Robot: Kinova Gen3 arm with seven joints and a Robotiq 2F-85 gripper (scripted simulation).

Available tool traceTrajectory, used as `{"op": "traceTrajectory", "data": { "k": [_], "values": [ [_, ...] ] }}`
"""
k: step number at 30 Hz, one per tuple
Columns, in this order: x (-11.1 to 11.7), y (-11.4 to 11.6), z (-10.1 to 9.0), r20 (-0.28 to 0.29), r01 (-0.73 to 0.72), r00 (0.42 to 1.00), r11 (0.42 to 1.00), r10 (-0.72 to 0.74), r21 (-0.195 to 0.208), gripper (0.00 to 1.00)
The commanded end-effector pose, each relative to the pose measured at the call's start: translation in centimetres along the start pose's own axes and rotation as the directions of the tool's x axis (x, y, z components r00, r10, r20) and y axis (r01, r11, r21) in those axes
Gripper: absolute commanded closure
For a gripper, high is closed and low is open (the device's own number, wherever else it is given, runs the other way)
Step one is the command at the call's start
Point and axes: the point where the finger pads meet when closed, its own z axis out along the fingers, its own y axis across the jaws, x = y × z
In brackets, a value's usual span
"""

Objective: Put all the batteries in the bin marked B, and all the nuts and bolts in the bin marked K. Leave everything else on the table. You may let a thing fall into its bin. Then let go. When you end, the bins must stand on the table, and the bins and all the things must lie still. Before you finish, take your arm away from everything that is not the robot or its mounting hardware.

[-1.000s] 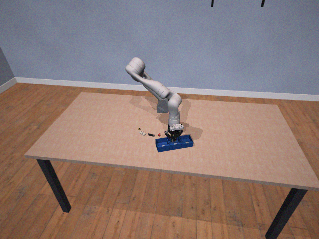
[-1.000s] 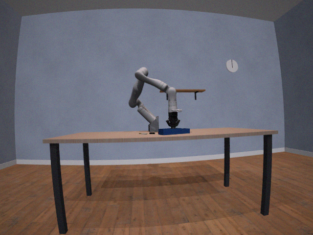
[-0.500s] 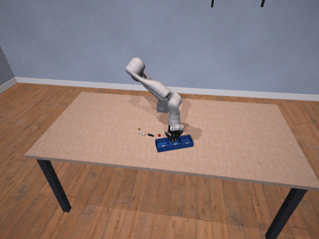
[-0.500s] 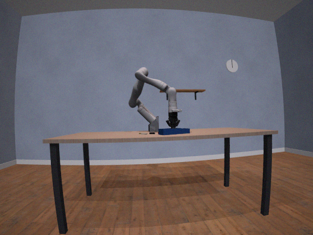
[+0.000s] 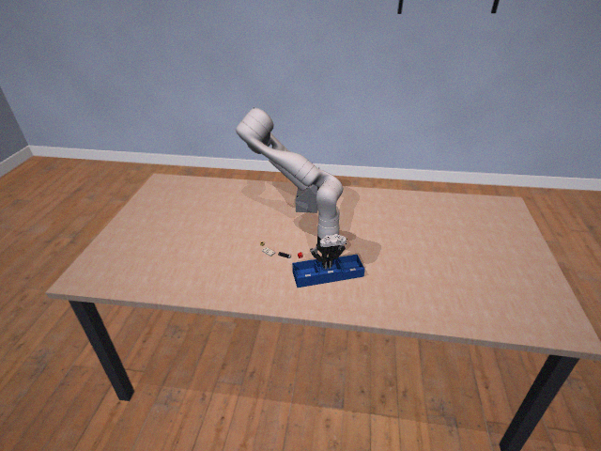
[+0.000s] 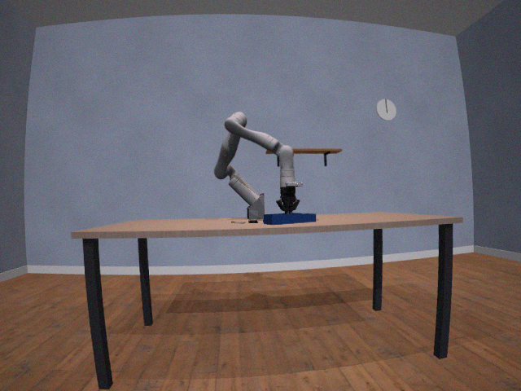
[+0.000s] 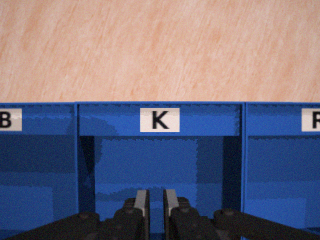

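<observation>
On the table (image 5: 437,272), left of the blue bin row (image 5: 310,280), we see four small things in a loose line: a small ring-like piece (image 5: 262,242) farthest out, a pale flat item (image 5: 268,251), a dark cylinder (image 5: 284,254) and a red piece (image 5: 300,254) nearest the row, all well apart from our fingers and too small for us to name surely. A small blue thing lies between them and the arm; the row's near wall lies close to the red piece. Our gripper (image 7: 156,207) hangs straight down into the middle compartment, the one labelled K (image 7: 159,120), with the B bin (image 7: 35,165) to one side and a third bin (image 7: 282,165) to the other. Our fingers stand narrow, almost together with a slim gap, and we see nothing gripped between them. The floor of the K bin below the tips looks plain blue; we cannot tell whether anything lies under the gripper itself.
</observation>
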Motion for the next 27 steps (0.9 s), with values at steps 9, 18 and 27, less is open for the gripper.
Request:
{"op": "traceTrajectory", "data": {
  "k": [9,18,27],
  "values": [
    [0.1,0.0,-0.1,-0.002,0.0,1.0,1.0,0.0,0.001,0.91],
    [0.1,0.0,-0.9,-0.002,0.0,1.0,1.0,0.0,0.001,0.91],
    [0.1,0.0,-1.8,-0.002,0.0,1.0,1.0,0.0,0.001,0.91]
  ]
}}
